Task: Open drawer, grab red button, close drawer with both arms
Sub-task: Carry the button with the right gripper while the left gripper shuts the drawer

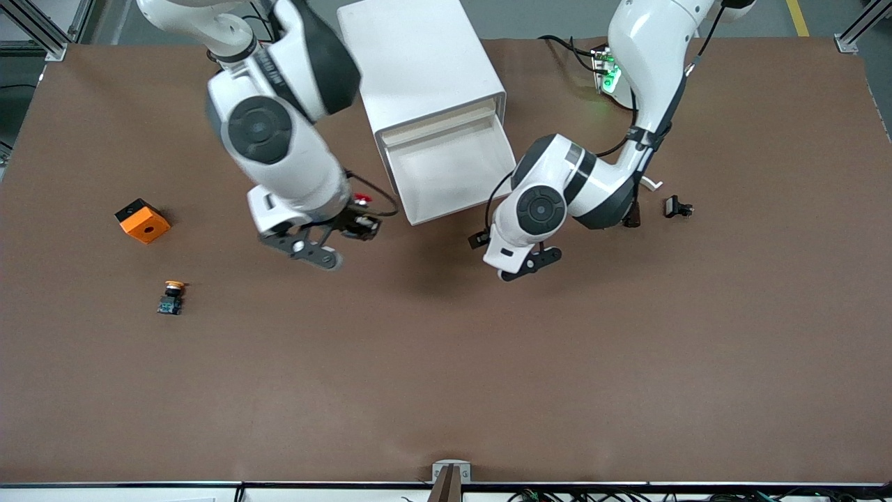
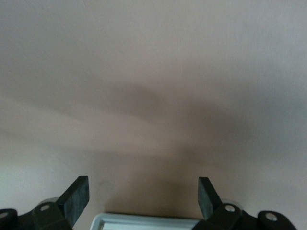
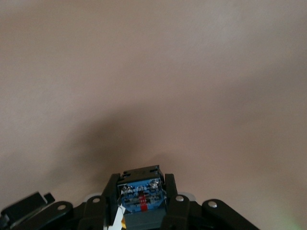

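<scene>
The white cabinet (image 1: 418,56) stands at the robots' side of the table, and its drawer (image 1: 453,171) is pulled out toward the front camera, its tray bare. My right gripper (image 1: 362,224) hangs over the table beside the drawer, toward the right arm's end, shut on the button (image 1: 361,201). The button's red cap just shows there. In the right wrist view the fingers (image 3: 170,189) clamp its blue base (image 3: 141,191). My left gripper (image 1: 481,238) is open and empty at the drawer's front corner. In the left wrist view the drawer's rim (image 2: 144,221) lies between its fingers (image 2: 76,194).
An orange cube (image 1: 143,220) with a hole and a button with an orange-yellow cap (image 1: 171,296) lie toward the right arm's end. A small black part (image 1: 677,207) lies toward the left arm's end. A green light (image 1: 608,73) sits on the left arm's base.
</scene>
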Controlling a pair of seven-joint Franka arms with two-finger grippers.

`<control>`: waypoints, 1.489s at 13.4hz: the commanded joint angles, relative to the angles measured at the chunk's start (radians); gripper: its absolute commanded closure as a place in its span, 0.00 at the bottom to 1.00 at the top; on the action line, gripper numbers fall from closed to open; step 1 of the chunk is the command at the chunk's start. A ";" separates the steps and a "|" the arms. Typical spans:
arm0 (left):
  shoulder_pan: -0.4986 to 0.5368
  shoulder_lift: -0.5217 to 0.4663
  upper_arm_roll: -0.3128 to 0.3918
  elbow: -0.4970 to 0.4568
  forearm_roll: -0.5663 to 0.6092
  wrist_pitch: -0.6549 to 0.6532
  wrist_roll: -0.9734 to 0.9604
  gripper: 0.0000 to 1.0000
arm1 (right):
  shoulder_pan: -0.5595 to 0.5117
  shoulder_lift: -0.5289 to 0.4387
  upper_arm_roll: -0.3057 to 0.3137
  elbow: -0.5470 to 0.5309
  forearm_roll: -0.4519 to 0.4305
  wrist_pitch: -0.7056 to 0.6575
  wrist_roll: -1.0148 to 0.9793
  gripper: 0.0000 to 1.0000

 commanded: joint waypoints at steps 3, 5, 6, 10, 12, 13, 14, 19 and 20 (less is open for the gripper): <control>-0.001 -0.005 -0.046 -0.021 -0.091 -0.045 -0.024 0.00 | -0.194 -0.063 0.011 -0.119 0.006 0.009 -0.307 1.00; -0.002 -0.005 -0.063 -0.020 -0.130 -0.074 -0.026 0.00 | -0.283 -0.065 0.011 -0.182 0.004 0.067 -0.448 1.00; -0.002 -0.005 -0.080 -0.020 -0.140 -0.096 -0.029 0.00 | -0.319 -0.068 0.011 -0.231 0.004 0.121 -0.501 1.00; -0.004 0.020 -0.138 -0.020 -0.197 -0.127 -0.035 0.00 | -0.380 -0.059 0.011 -0.392 -0.055 0.337 -0.541 1.00; -0.004 0.029 -0.172 -0.021 -0.211 -0.130 -0.052 0.00 | -0.408 -0.055 0.011 -0.458 -0.060 0.445 -0.542 1.00; -0.004 0.033 -0.188 -0.021 -0.222 -0.130 -0.079 0.00 | -0.411 -0.052 0.011 -0.467 -0.060 0.466 -0.539 1.00; -0.008 0.036 -0.201 -0.021 -0.225 -0.130 -0.106 0.00 | -0.414 -0.043 0.011 -0.472 -0.060 0.474 -0.533 1.00; -0.083 0.038 -0.206 -0.020 -0.225 -0.147 -0.231 0.00 | -0.483 -0.007 0.010 -0.662 -0.150 0.788 -0.542 1.00; -0.077 0.036 -0.206 -0.020 -0.225 -0.150 -0.239 0.00 | -0.497 0.013 0.010 -0.678 -0.161 0.834 -0.544 1.00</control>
